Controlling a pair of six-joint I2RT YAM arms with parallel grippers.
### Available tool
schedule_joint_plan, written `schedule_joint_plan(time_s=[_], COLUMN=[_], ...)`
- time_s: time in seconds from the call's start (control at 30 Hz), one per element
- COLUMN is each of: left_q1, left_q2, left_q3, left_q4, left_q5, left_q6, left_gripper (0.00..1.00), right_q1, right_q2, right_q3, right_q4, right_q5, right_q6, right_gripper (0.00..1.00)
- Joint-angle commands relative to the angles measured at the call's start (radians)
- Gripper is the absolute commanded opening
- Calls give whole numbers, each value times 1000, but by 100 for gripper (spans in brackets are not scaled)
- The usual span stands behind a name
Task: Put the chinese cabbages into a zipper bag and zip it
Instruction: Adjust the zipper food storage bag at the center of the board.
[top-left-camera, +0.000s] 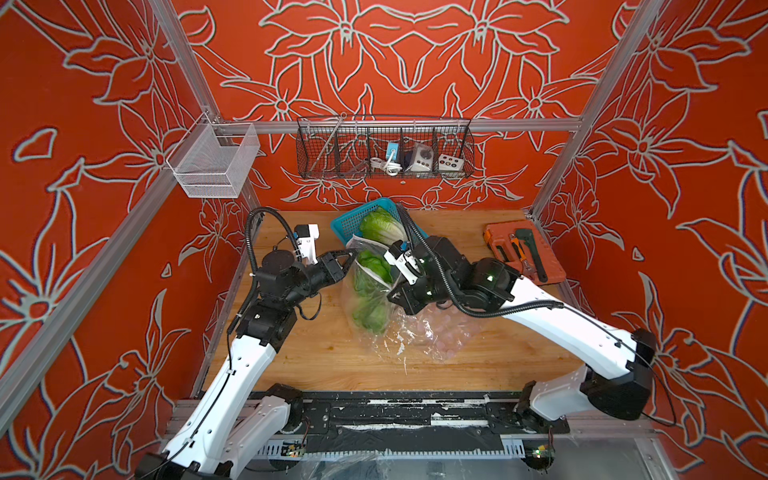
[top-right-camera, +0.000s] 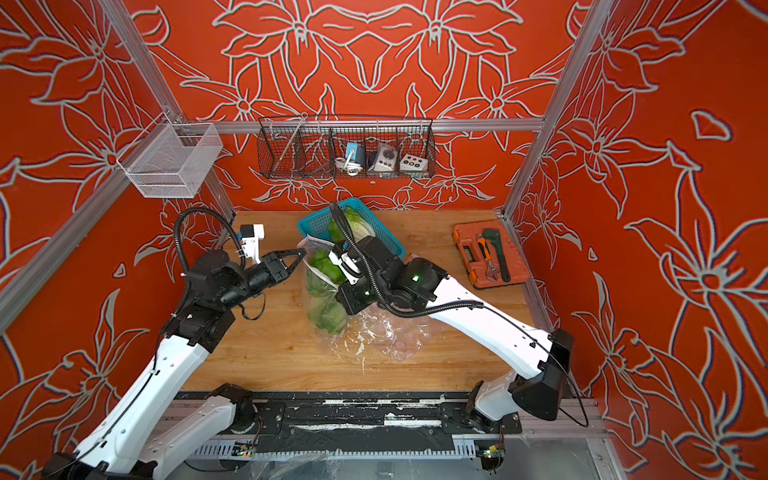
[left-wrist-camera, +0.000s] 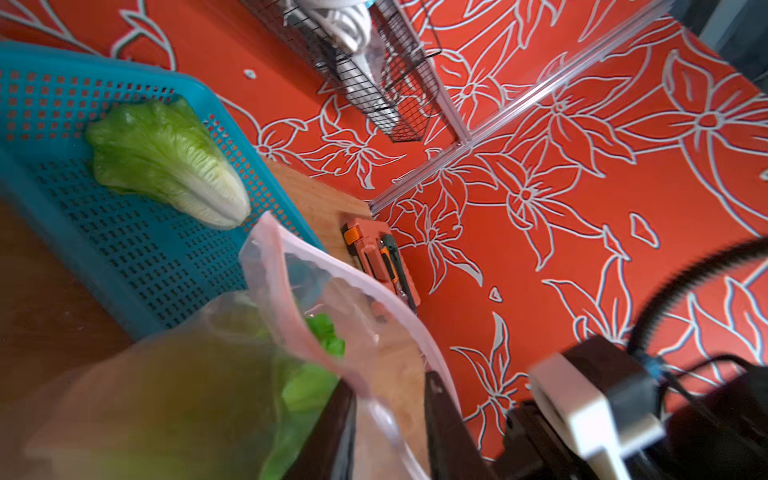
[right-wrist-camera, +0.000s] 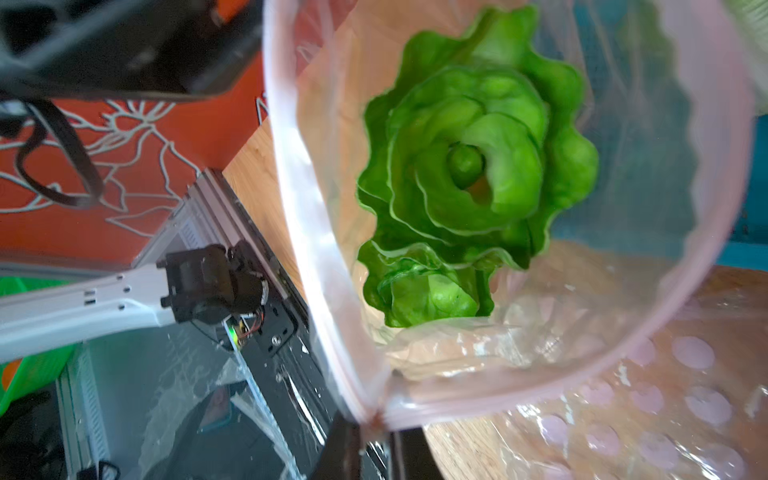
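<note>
A clear zipper bag (top-left-camera: 358, 297) with a pink rim stands upright on the wooden table, its mouth wide open. Two chinese cabbages sit in it leafy end up, one (right-wrist-camera: 478, 166) above the other (right-wrist-camera: 424, 291). A third cabbage (top-left-camera: 382, 227) lies in the blue basket (top-left-camera: 351, 224) behind the bag. My right gripper (right-wrist-camera: 376, 430) is shut on one end of the bag's rim (right-wrist-camera: 299, 208). My left gripper (left-wrist-camera: 388, 382) is at the mouth's other side, open, and the rim strip (left-wrist-camera: 291, 266) runs loosely between its fingers.
Crumpled clear plastic with pink dots (top-left-camera: 440, 332) lies on the table under my right arm. An orange tool case (top-left-camera: 524, 253) sits at the back right. A black wire basket (top-left-camera: 384, 149) and a white mesh basket (top-left-camera: 216, 162) hang on the frame.
</note>
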Motion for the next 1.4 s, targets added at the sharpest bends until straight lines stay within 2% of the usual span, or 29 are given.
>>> schedule_joint_plan(time_s=[0.0, 0.17, 0.27, 0.43, 0.63, 0.77, 0.93, 1.07, 1.37], left_q1=[-1, 3, 8, 23, 23, 23, 23, 23, 11], left_q2=[-22, 39, 90, 199, 256, 278, 358, 447, 577], left_q3=[43, 101, 56, -15, -49, -61, -51, 2, 59], left_q4=[32, -77, -19, 122, 252, 262, 371, 358, 434], left_q5=[49, -43, 4, 117, 297, 312, 375, 391, 457], left_q6=[15, 230, 306, 323, 398, 508, 527, 577, 541], left_gripper=[42, 50, 53, 54, 57, 58, 58, 57, 49], right_q1=[-135, -276, -319, -377, -394, -394, -396, -401, -402], right_q2=[-9, 56, 122, 193, 206, 220, 224, 228, 236], right_q3=[-29, 27, 89, 137, 144, 156, 151, 150, 158], right_q4=[-123, -204, -319, -415, -329, -322, -301, -296, -288], right_q5=[-169, -103, 2, 252, 179, 189, 177, 170, 150], right_q6=[-141, -233, -307, -354, -337, -348, -352, -349, -344], right_gripper=[1, 1, 1, 0, 0, 0, 0, 0, 0])
